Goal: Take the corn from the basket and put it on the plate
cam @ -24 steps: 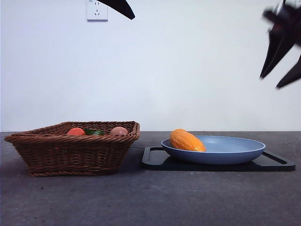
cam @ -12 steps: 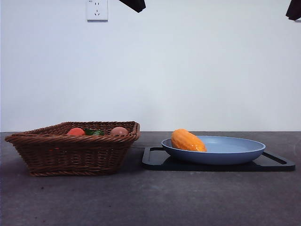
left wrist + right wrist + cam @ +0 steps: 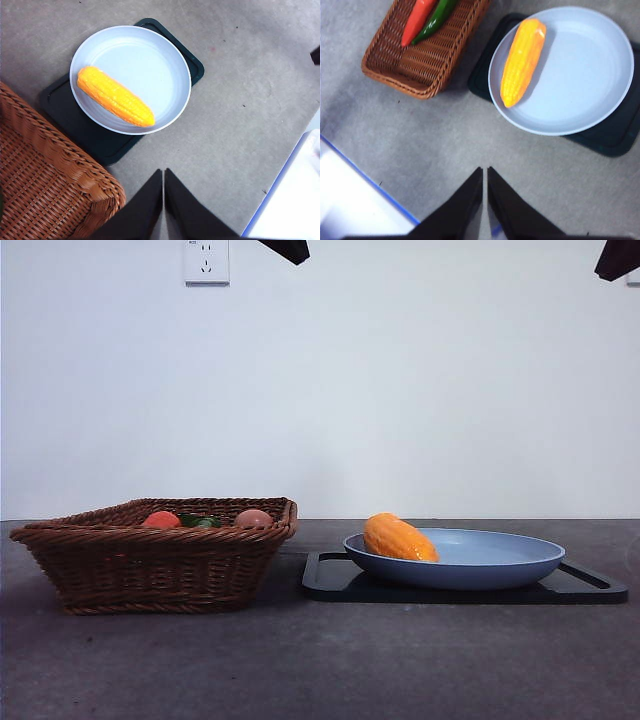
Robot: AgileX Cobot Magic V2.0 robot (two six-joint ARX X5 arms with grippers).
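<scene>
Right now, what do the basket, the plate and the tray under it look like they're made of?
The basket looks like brown woven wicker: visible strands and a braided rim. The plate seems smooth matte plastic or glazed ceramic, pale blue, evenly coloured; I can't tell which. The tray under it looks like dark moulded plastic with a raised edge.

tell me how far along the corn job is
It looks done: the corn lies on the plate, near the rim on the basket side, with nothing touching it. Nothing is in hand: the left gripper and right gripper are both shut and empty, raised well above the table. Nothing seems left.
</scene>
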